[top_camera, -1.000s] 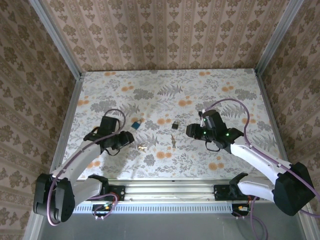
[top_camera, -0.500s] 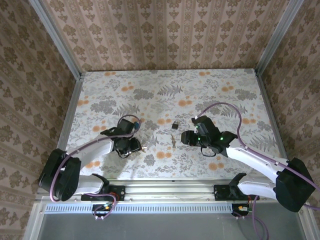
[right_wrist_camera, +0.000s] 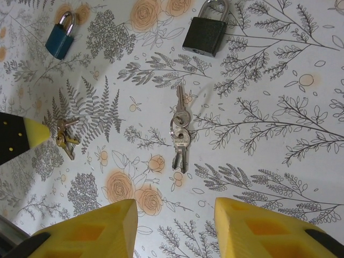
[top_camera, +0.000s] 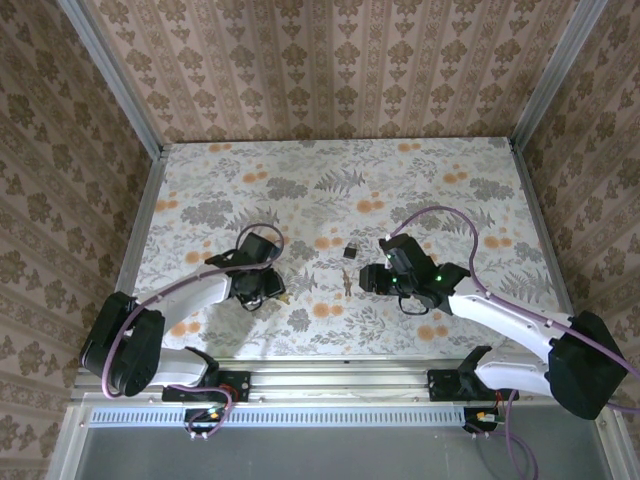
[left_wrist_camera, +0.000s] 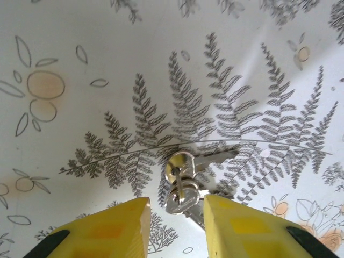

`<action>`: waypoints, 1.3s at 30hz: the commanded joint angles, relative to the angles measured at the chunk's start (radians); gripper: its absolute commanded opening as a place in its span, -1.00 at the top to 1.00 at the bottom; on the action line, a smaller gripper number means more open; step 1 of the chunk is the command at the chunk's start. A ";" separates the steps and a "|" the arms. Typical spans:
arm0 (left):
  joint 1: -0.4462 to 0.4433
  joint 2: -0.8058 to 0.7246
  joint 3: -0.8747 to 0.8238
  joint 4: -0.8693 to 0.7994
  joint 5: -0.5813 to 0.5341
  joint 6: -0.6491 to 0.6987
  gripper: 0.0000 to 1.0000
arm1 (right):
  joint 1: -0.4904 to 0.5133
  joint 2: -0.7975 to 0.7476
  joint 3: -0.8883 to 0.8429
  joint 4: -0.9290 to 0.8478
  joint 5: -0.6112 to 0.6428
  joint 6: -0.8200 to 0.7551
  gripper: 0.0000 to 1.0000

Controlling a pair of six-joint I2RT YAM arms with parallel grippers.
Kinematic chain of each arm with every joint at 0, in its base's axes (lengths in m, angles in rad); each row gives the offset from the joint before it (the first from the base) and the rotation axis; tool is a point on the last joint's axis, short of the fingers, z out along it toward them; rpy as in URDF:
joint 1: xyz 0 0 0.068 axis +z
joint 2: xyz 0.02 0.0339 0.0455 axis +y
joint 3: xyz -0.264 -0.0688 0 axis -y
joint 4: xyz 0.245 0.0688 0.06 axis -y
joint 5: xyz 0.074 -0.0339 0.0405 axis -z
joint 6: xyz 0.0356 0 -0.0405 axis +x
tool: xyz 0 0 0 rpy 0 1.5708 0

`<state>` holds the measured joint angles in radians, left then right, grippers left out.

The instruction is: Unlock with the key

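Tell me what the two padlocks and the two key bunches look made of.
Blue padlock: matte blue body, likely painted or coated metal, with a shiny silver shackle.
Dark padlock: near-black matte body, probably metal, with a bright steel-like shackle.
Middle key bunch and left key bunch: bare silvery metal on split rings, glinting at the edges.

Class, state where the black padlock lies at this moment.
In the right wrist view the black padlock lies near the top edge, beyond the middle bunch of keys, with the blue padlock off to its left.
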<state>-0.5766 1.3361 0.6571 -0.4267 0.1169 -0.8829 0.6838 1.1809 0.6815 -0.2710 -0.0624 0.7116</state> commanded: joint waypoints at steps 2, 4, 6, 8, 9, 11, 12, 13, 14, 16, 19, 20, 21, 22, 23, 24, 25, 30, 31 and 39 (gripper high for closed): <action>-0.006 0.021 0.038 -0.020 -0.032 0.002 0.34 | 0.009 0.011 -0.001 0.012 0.016 0.017 0.13; -0.006 0.036 0.039 -0.019 -0.031 0.004 0.38 | 0.009 0.013 0.000 0.015 0.018 0.018 0.13; -0.006 0.051 0.038 -0.012 -0.033 0.004 0.47 | 0.010 0.017 0.003 0.015 0.017 0.018 0.13; -0.006 0.064 0.037 -0.003 -0.030 0.007 0.52 | 0.011 0.017 0.003 0.016 0.016 0.019 0.13; -0.006 0.073 0.041 -0.001 -0.028 0.007 0.55 | 0.011 0.019 0.003 0.016 0.016 0.019 0.13; -0.006 0.083 0.045 -0.001 -0.026 0.011 0.66 | 0.012 0.017 0.003 0.018 0.018 0.020 0.13; -0.006 0.086 0.048 -0.002 -0.026 0.012 0.71 | 0.013 0.017 0.000 0.018 0.017 0.019 0.13; -0.006 0.087 0.050 -0.002 -0.025 0.013 0.80 | 0.012 0.016 -0.002 0.018 0.017 0.019 0.13; -0.005 0.087 0.051 -0.002 -0.022 0.016 0.87 | 0.012 0.016 -0.003 0.018 0.018 0.020 0.13; -0.009 0.083 0.062 -0.012 -0.021 0.023 1.00 | 0.013 0.017 -0.008 0.021 0.018 0.022 0.14; -0.017 0.071 0.088 -0.042 -0.030 0.044 1.00 | 0.014 0.016 -0.016 0.027 0.018 0.022 0.13; -0.019 0.067 0.100 -0.053 -0.031 0.055 1.00 | 0.014 0.014 -0.018 0.028 0.017 0.020 0.14; -0.024 0.062 0.117 -0.067 -0.032 0.070 1.00 | 0.014 0.013 -0.019 0.027 0.018 0.017 0.14; -0.028 0.057 0.136 -0.081 -0.032 0.086 1.00 | 0.014 0.009 -0.019 0.025 0.019 0.011 0.14; -0.033 0.053 0.152 -0.094 -0.032 0.101 1.00 | 0.014 0.005 -0.017 0.023 0.019 0.005 0.15; -0.039 0.048 0.174 -0.106 -0.030 0.123 1.00 | 0.014 -0.001 -0.017 0.023 0.019 -0.003 0.15; -0.045 0.045 0.197 -0.115 -0.021 0.145 1.00 | 0.015 -0.009 -0.015 0.021 0.019 -0.014 0.15; -0.079 0.048 0.324 -0.157 0.057 0.266 1.00 | 0.012 -0.089 -0.022 0.052 0.007 -0.078 0.21; -0.084 0.052 0.354 -0.167 0.080 0.293 1.00 | 0.013 -0.111 -0.028 0.067 0.001 -0.100 0.21; -0.118 0.094 0.578 -0.263 0.264 0.461 1.00 | 0.004 -0.282 -0.089 0.206 -0.146 -0.300 0.05</action>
<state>-0.6788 1.4143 1.1728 -0.6147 0.2802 -0.5262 0.6907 0.9291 0.5995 -0.1253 -0.1246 0.5171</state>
